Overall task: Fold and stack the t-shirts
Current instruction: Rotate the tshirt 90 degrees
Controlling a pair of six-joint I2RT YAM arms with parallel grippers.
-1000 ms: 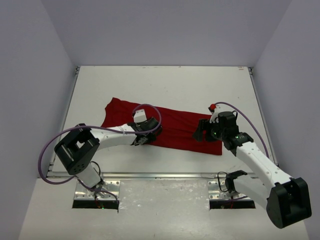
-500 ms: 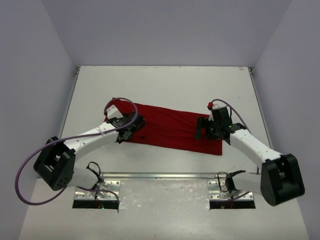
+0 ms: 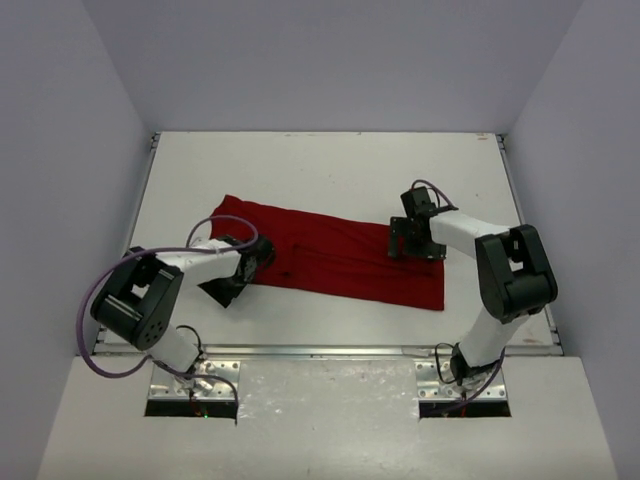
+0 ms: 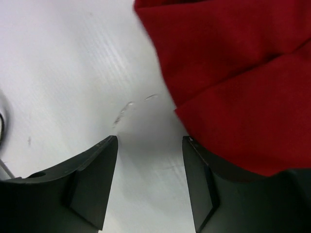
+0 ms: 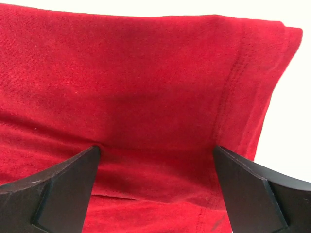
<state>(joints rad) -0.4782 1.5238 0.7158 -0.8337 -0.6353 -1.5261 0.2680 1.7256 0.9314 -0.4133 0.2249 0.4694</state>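
Shirt: your dark red shirt [image 3: 340,262] lies spread in a long slanted band across the middle of the table [image 3: 330,165], its left end farther back and its right end nearer you.
Left jaws: you have them parted and empty, low over bare table at the shirt's near-left edge. In your wrist view the cloth lies just beside one finger.
Right jaws: you have them spread wide over the shirt's right end, with flat cloth between them, not pinched. A stitched hem [image 5: 233,87] runs past one side.
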